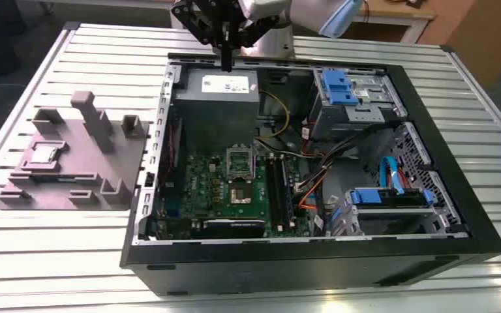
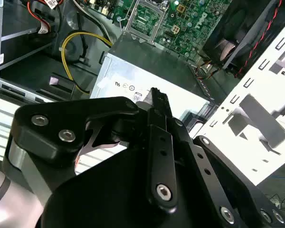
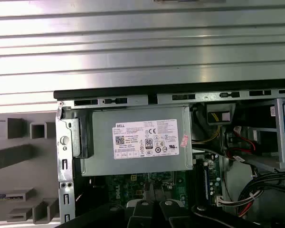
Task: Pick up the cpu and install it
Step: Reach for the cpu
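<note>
Slatted metal table (image 1: 42,261). Exterior view: cpu (image 1: 44,154) lies in the grey tray (image 1: 102,176) at the exterior view's left, outside the open computer case (image 1: 459,215). Gripper (image 1: 227,64) hangs over the power supply box (image 1: 220,98), well apart from the cpu, fingers closed together, empty. Second wrist view: gripper (image 2: 156,94) fingers pressed together, nothing between them, socket (image 2: 142,21) beyond. First wrist view: power supply box (image 3: 133,159) directly below.
</note>
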`<state>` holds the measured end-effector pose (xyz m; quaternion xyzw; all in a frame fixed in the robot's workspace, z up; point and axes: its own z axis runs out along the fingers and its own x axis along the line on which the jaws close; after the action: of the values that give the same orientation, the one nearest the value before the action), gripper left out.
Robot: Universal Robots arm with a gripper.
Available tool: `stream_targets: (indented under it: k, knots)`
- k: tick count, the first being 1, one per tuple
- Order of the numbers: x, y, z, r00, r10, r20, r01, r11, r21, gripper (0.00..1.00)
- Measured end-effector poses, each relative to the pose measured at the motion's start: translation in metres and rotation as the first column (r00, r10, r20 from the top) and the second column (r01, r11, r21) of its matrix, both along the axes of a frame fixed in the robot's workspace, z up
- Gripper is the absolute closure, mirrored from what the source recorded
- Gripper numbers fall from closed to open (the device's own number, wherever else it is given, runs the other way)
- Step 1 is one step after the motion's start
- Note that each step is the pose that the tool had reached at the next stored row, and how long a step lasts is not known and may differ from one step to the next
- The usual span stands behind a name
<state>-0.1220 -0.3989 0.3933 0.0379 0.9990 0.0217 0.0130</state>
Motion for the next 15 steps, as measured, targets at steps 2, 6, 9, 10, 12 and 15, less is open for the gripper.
stream_targets:
  k: [2, 6, 9, 10, 12, 15]
  knots:
    - [0.0000, 0.0000, 0.0000, 1.0000, 0.000, 0.0000, 0.000, 1.0000, 0.0000, 0.90]
    - [-0.0006, 0.0000, 0.0000, 1.0000, 0.000, 0.0000, 0.000, 1.0000, 0.0000, 0.90]
    - [-0.0006, 0.0000, 0.0000, 1.0000, 0.000, 0.0000, 0.000, 1.0000, 0.0000, 0.90]
    - [-0.0006, 0.0000, 0.0000, 1.0000, 0.000, 0.0000, 0.000, 1.0000, 0.0000, 0.90]
    - [-0.0021, 0.0000, 0.0000, 1.0000, 0.000, 0.0000, 0.000, 1.0000, 0.0000, 0.90]
    - [-0.0033, 0.0000, 0.0000, 1.0000, 0.000, 0.0001, 0.000, 1.0000, 0.0001, 0.90]
